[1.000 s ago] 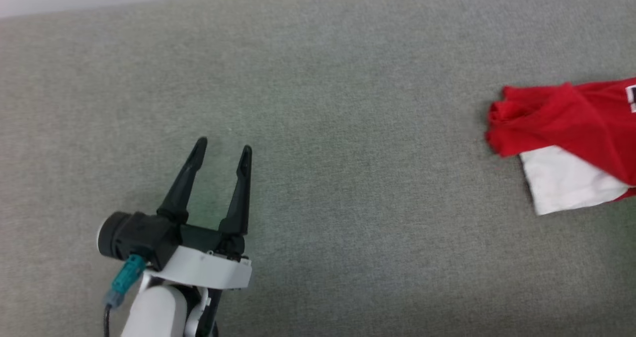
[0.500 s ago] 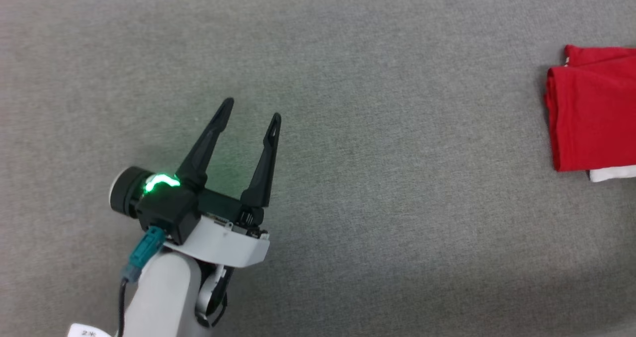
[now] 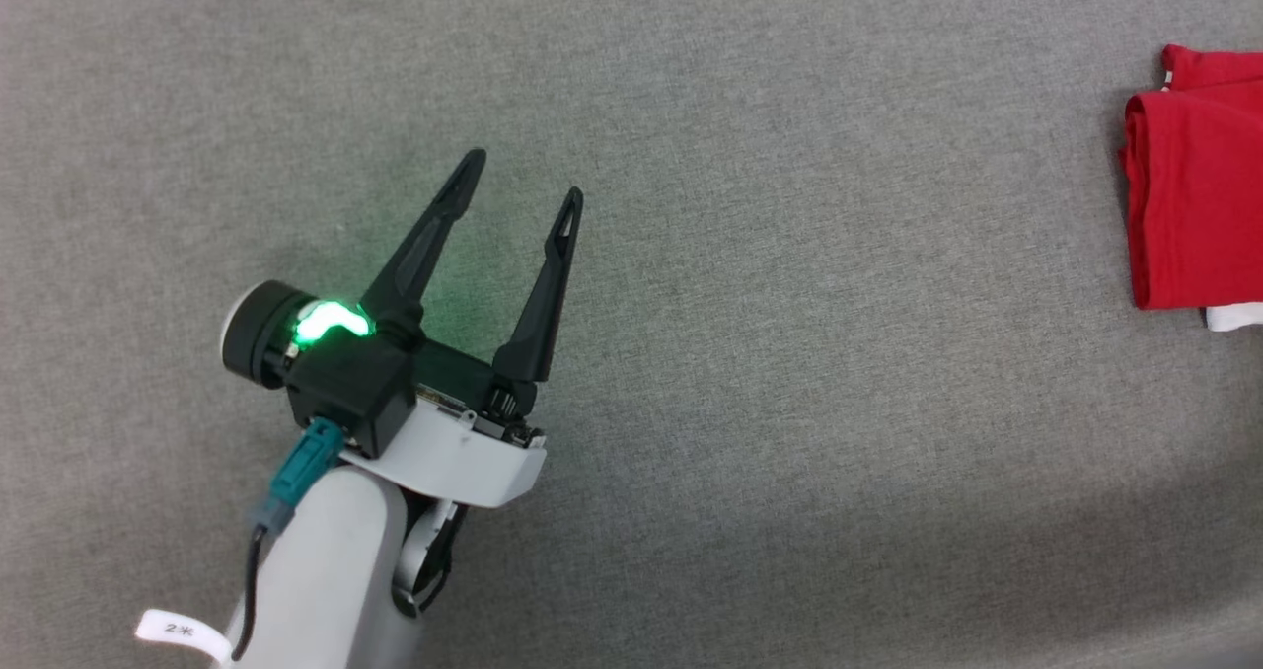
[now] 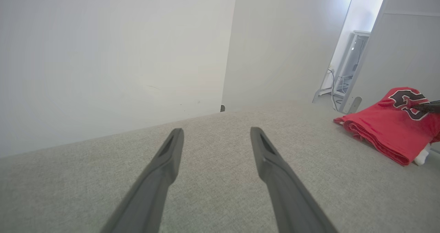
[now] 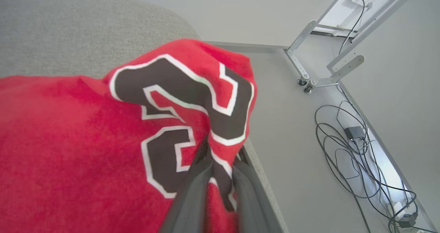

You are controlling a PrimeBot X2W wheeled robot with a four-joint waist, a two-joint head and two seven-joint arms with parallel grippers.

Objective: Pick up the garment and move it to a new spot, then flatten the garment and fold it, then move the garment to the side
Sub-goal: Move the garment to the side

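Note:
The garment (image 3: 1199, 205), red with a sliver of white under it, lies folded at the right edge of the head view on the grey fabric surface (image 3: 789, 373). In the right wrist view my right gripper (image 5: 223, 155) is shut on the garment (image 5: 68, 140), pinching red cloth beside its black white-outlined print. My left gripper (image 3: 525, 180) is open over bare surface, far to the left of the garment, with nothing between its fingers. The left wrist view has that open gripper (image 4: 216, 131) low over the surface and the garment (image 4: 385, 130) bunched at the right.
The surface's rounded edge (image 5: 264, 178) runs just beside the garment. Beyond it the floor holds loose cables (image 5: 347, 150) and a metal frame on casters (image 5: 309, 78). A white wall (image 4: 120, 54) stands behind the surface.
The head camera has shifted. The garment now shows tidier, further right and higher, with less white showing. A green light has come on at my left wrist. Left gripper stays open.

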